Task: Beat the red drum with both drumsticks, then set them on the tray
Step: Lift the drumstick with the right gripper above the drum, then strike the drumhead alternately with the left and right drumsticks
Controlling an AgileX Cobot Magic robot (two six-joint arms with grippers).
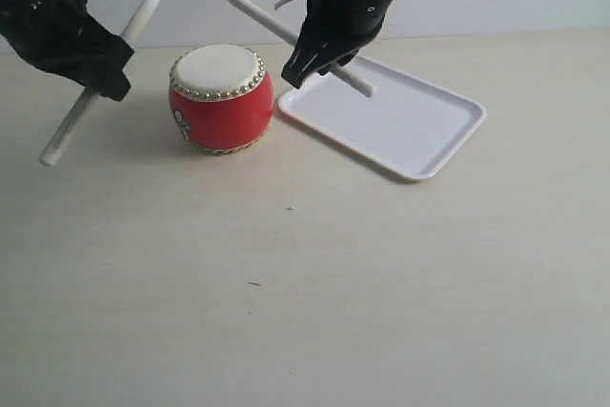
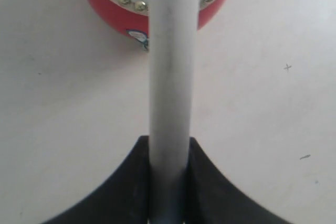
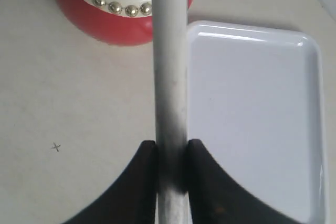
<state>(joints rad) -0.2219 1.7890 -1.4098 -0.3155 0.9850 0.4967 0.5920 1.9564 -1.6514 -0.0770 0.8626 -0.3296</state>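
Observation:
The red drum (image 1: 221,97) stands on the table with its cream head up, also seen as the red drum (image 2: 113,9) and the red drum (image 3: 105,22) in the wrist views. My left gripper (image 1: 103,80) is shut on one drumstick (image 1: 143,14), held in the air left of the drum with its tip raised above drum height. My right gripper (image 1: 315,59) is shut on the other drumstick (image 1: 250,10), its tip lifted above the drum. The white tray (image 1: 400,121) lies right of the drum, with the right stick's tail over its left part. Both sticks, the left drumstick (image 2: 169,77) and the right drumstick (image 3: 170,66), run straight out from the jaws.
The pale table (image 1: 305,293) stretches wide in front of the drum and tray. A small dark speck (image 1: 254,284) lies on it. A pale wall runs behind the table.

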